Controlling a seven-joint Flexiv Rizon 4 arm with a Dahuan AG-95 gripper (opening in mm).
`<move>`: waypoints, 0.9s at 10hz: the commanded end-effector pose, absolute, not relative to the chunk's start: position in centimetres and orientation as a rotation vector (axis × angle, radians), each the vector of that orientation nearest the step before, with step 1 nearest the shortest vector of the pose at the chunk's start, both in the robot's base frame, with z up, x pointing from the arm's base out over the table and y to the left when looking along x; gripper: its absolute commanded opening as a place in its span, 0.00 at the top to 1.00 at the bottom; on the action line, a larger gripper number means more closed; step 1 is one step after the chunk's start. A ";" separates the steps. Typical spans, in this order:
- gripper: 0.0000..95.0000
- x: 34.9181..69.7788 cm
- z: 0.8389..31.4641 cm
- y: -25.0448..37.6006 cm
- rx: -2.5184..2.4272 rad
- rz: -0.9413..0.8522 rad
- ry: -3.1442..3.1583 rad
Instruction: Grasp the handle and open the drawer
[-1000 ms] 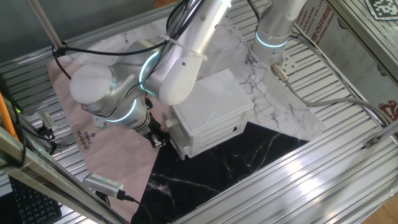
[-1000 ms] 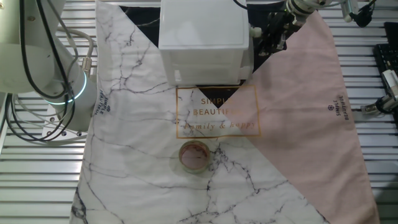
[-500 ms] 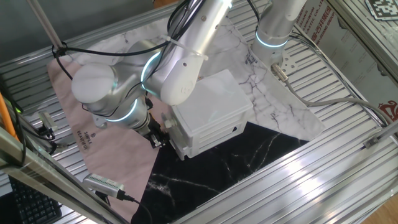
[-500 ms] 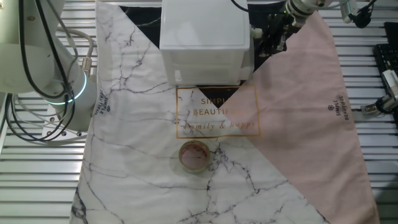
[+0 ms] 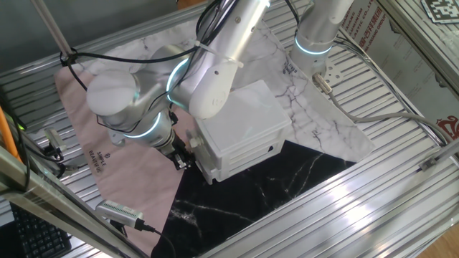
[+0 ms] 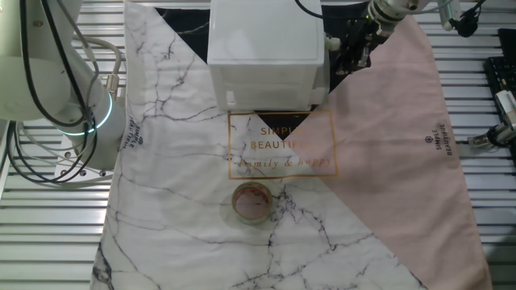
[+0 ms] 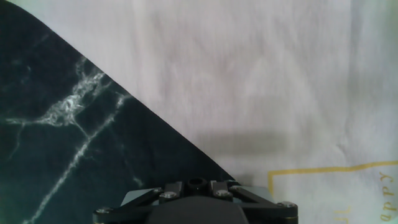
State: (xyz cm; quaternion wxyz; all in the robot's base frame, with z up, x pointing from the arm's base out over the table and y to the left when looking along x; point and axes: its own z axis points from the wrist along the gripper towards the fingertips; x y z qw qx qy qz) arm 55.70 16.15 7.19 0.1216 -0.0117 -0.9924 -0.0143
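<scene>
The small white cabinet (image 5: pixel 240 129) stands on the cloths, and it also shows in the other fixed view (image 6: pixel 264 44). Its drawer (image 5: pixel 247 159) sits shut in the front face, which looks toward the pink cloth. The handle (image 5: pixel 271 149) is a white knob on that front. My gripper (image 5: pixel 178 156) hangs low by the cabinet's left corner, beside its drawer front and right by the handle. In the other fixed view my gripper (image 6: pixel 355 47) is just right of the cabinet. The hand view shows only my gripper's base over the cloths; the fingers are hidden.
A small round pinkish dish (image 6: pixel 251 201) sits on the marble-print cloth behind the cabinet. A second arm's base (image 5: pixel 315 36) stands at the far side. Cables and small tools lie along the slatted table's left edge (image 5: pixel 54 147).
My arm's upper joints have shifted slightly to the right. The gripper stays beside the cabinet, and the drawer has not moved.
</scene>
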 end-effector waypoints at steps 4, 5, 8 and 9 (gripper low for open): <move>1.00 56.0 7.0 16.2 -0.032 -0.040 -2.908; 1.00 56.0 7.0 16.2 -0.028 -0.040 -2.911; 1.00 56.2 7.0 16.3 -0.031 -0.040 -2.911; 1.00 56.3 7.0 16.4 -0.029 -0.038 -2.912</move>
